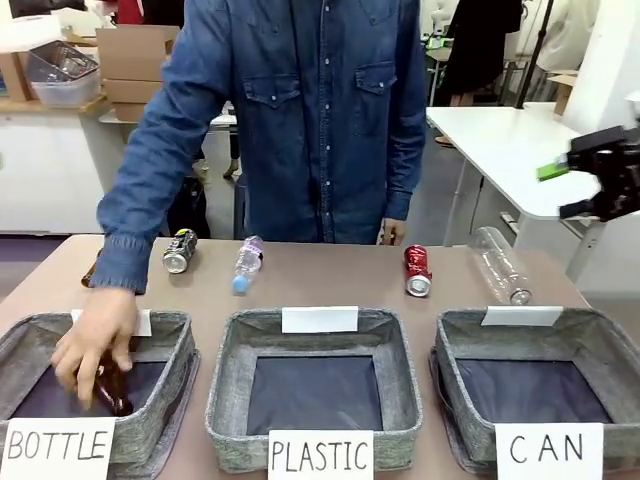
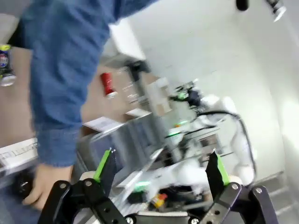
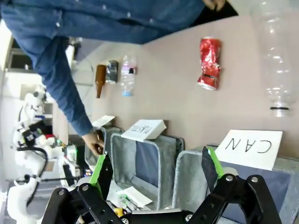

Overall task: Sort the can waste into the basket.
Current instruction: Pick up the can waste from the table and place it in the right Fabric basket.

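Red can (image 1: 417,271), black-silver can (image 1: 180,250): two; baskets (image 1: 180,352) (image 1: 228,372) (image 1: 592,326) three.

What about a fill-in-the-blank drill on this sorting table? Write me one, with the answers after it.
The person's hand holds a brown bottle inside the left basket, labelled ____.
The dented can lying on the table is coloured ____.
The middle basket carries a card reading ____.
The left pincer and the right pincer both stand ____.
Missing words: BOTTLE; red; PLASTIC; open.
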Robot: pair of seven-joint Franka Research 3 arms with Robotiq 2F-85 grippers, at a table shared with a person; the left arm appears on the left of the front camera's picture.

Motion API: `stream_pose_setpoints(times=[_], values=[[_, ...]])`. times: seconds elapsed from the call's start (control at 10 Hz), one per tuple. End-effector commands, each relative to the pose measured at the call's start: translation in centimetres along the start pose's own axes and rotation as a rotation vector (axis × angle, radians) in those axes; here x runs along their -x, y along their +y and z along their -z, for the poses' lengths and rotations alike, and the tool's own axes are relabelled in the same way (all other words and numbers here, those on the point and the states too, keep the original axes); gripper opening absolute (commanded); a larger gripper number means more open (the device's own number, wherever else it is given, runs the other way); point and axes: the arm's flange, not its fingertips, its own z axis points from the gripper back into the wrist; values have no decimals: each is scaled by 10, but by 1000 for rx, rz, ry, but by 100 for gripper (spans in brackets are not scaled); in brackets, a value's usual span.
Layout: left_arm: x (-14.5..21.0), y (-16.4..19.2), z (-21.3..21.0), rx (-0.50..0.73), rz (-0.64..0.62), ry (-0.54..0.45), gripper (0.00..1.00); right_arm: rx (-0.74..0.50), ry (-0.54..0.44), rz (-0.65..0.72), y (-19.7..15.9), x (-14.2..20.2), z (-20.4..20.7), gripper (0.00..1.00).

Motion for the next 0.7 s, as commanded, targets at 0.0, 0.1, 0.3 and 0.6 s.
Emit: stream_pose_setpoints(times=[0.0, 0.1, 0.3, 0.6], values=[[-19, -42, -75, -223, 114, 66, 100, 78, 51, -51, 24, -24, 45, 100], [-16, -48, -91, -221, 135, 44, 100, 96, 83, -60, 26, -34, 68, 100], [-12, -50, -79, -222, 101, 38, 100, 170, 104, -40, 26, -45, 108, 100], [-14, -55, -95, -231, 122, 22, 100, 425, 88, 1, 30, -63, 197, 100]])
